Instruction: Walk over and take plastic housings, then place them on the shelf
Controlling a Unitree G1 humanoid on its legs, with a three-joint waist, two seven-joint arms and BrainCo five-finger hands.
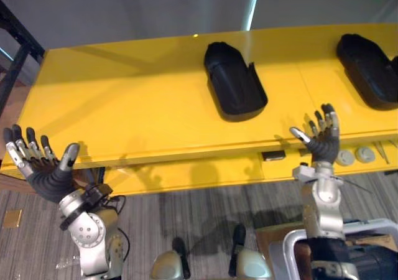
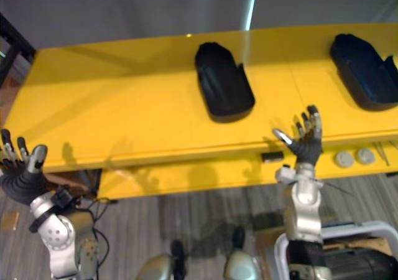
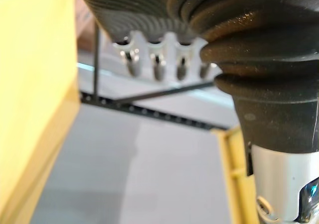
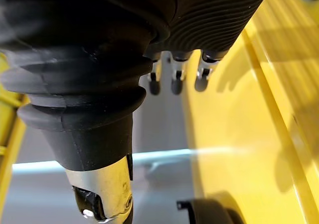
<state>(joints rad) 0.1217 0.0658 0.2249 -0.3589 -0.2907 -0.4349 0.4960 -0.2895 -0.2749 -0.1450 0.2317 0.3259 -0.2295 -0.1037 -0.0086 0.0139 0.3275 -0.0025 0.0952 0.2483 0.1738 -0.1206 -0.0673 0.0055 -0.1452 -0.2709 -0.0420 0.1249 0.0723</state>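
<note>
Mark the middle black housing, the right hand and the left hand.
middle black housing (image 1: 233, 84), left eye view, on the centre of its body.
right hand (image 1: 324, 147), left eye view, on its dark back cover.
left hand (image 1: 48, 179), left eye view, on its dark back cover.

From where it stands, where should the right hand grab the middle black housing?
The right side wall of the middle housing: it seems to lie hollow side up, so the raised rim offers a pinch edge. Bring the open right hand in from the yellow table's front edge, thumb inside.

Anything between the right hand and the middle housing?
No, only bare yellow surface lies between the right hand and the middle housing, in the left eye view.
</note>
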